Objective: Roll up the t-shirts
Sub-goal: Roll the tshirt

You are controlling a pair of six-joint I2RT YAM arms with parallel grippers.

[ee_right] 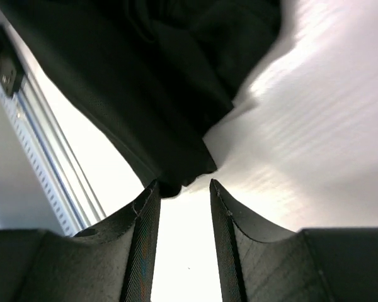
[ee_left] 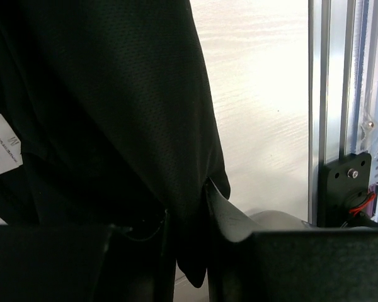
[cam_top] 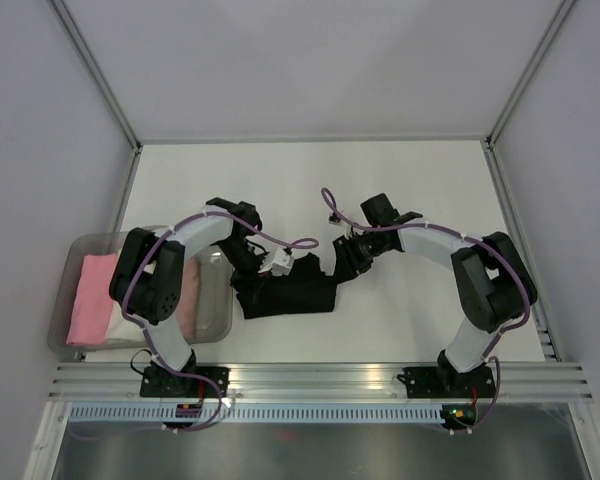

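From my left wrist, the only print I saw was on a small white label (ee_left: pixel 3 145) on the black t-shirt (ee_left: pixel 113 94). It had one line of tiny grey letters running sideways, beside a red mark. I could not read it.

I work over a white tabletop (cam_top: pixel 410 190) with a matte, faintly grained surface. A clear plastic tub (cam_top: pixel 216 312) with rounded corners rests on the tabletop at 8 o'clock in the top view, close to the left wall. An aluminium rail (cam_top: pixel 320 378) with lengthwise slots runs along the near edge at 6 o'clock. Just past it, nearer the camera, lies a white perforated strip (cam_top: pixel 320 412). Two slanted aluminium posts (cam_top: pixel 98 78) rise from the far corners at 11 and 1 o'clock. Plain pale grey walls (cam_top: pixel 310 60) close the tabletop at 9, 12 and 3 o'clock.
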